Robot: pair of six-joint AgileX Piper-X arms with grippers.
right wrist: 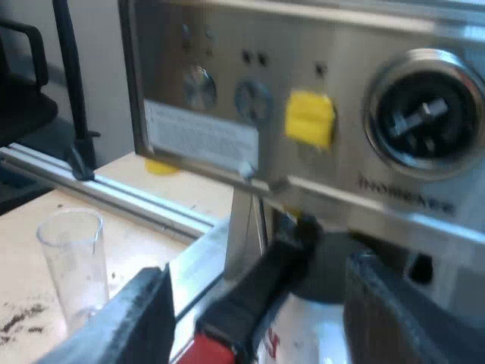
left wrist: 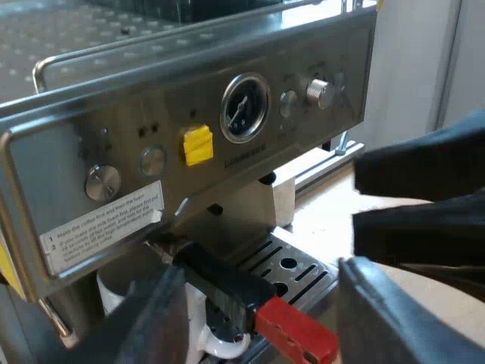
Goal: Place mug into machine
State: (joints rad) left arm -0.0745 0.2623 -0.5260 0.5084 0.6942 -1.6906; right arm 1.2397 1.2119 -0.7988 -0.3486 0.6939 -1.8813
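Under locked holder [left wrist: 227, 284], on machine [left wrist: 151, 114] drip tray [left wrist: 292, 265]: white mug [left wrist: 221, 346]. Left hand [left wrist: 261, 303] fingers apart, empty. Right hand [right wrist: 258, 311] apart, empty. Placement judged done; only withdrawal remaining. Measuring glass [right wrist: 72, 254] on desk [right wrist: 30, 303].

Setting: a robotics lab or test bench, not a home kitchen.
Evidence: espresso machine [left wrist: 189, 114] on a bare wooden bench top [right wrist: 30, 250]; aluminium rail [right wrist: 114, 193] with a black post [right wrist: 68, 91] standing at it; yellow patch [left wrist: 198, 145] stuck on the machine's panel.
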